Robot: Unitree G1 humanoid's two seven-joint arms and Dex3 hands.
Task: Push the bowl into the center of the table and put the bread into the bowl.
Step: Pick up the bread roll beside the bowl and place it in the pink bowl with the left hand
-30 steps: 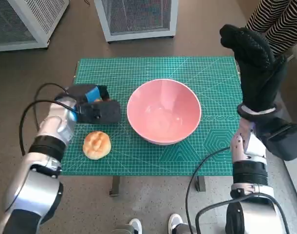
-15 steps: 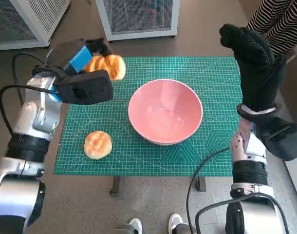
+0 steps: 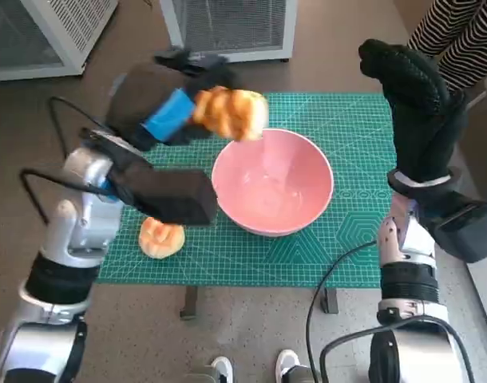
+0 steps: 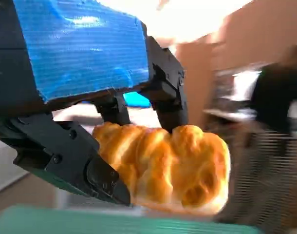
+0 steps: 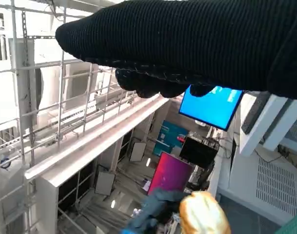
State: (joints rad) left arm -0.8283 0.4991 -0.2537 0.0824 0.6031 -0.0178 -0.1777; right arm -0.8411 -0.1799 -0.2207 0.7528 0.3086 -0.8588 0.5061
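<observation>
My left hand (image 3: 168,112) grips a golden twisted bread (image 3: 230,112) and holds it in the air over the far left rim of the pink bowl (image 3: 272,182). In the left wrist view the black fingers (image 4: 109,173) clamp that bread (image 4: 173,168) from both sides. The bowl stands empty near the middle of the green mat (image 3: 355,223). A second, round bread roll (image 3: 160,237) lies on the mat's near left, partly hidden by my left hand. My gloved right hand (image 3: 419,104) is raised upright at the table's right side, holding nothing, fingers curled.
White mesh cabinets (image 3: 227,28) stand on the floor beyond the table. A person in striped trousers (image 3: 459,32) is at the far right. Cables hang off both arms.
My left hand has carried the twisted bread up and to the right, from over the mat's far left corner to above the bowl's rim. The right hand has stayed still.
</observation>
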